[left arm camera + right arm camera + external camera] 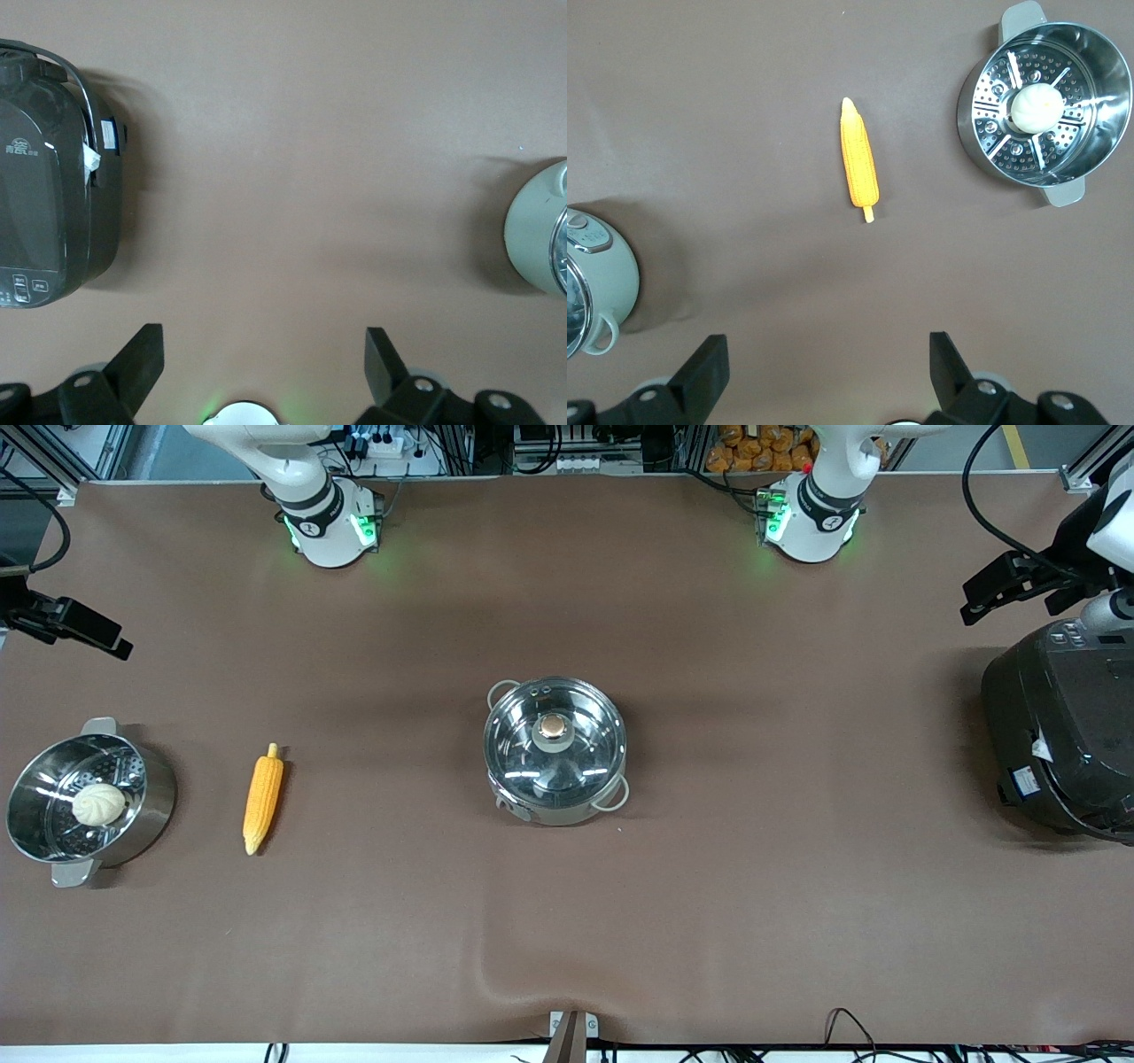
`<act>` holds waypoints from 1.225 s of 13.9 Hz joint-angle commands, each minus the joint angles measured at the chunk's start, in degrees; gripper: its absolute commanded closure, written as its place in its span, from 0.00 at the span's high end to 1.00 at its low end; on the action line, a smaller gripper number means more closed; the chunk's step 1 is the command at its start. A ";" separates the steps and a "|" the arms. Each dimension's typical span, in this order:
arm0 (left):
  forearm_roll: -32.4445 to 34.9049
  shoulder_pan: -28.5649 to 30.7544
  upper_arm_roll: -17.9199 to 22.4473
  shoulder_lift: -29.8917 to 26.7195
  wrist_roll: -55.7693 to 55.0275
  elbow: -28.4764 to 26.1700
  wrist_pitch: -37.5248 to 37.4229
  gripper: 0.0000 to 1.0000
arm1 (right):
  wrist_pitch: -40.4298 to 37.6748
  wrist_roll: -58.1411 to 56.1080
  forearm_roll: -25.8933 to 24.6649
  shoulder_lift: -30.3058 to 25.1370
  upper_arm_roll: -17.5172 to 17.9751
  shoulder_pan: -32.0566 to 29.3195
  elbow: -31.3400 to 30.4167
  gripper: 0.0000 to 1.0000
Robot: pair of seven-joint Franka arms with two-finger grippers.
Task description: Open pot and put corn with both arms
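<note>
The shiny pot (567, 808) stands at the table's middle with a glass lid (585, 748) on it, and the lid's knob (555, 727) is free. The corn (263, 798) lies flat toward the right arm's end of the table, between the pot and the steamer pot. It also shows in the right wrist view (859, 162). My right gripper (826, 347) is open and empty, held high at that end of the table (89, 631). My left gripper (263, 345) (1005, 589) is open and empty, high above the bare table between the black cooker and the pot. The pot's edge shows in both wrist views (536, 230) (602, 274).
A steel steamer pot (151, 806) with a pale bun (98, 803) in it stands at the right arm's end. A big black electric cooker (1059, 735) stands at the left arm's end. The brown mat has a ripple near the front edge (496, 974).
</note>
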 commanded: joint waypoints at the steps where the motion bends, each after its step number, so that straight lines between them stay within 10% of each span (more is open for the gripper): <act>1: 1.53 -0.17 -0.10 0.52 1.89 1.37 -1.19 1.00 | -0.64 0.51 0.16 -0.57 -0.38 0.54 -0.20 1.00; 12: 0.30 -3.15 -1.85 2.63 1.29 1.46 -1.37 1.00 | -0.46 0.07 0.16 -0.05 -0.38 0.71 0.15 1.00; 17: -1.89 -12.45 -4.67 9.82 -17.32 7.51 1.43 1.00 | 0.06 -0.98 -0.37 1.71 -0.38 0.71 0.15 1.00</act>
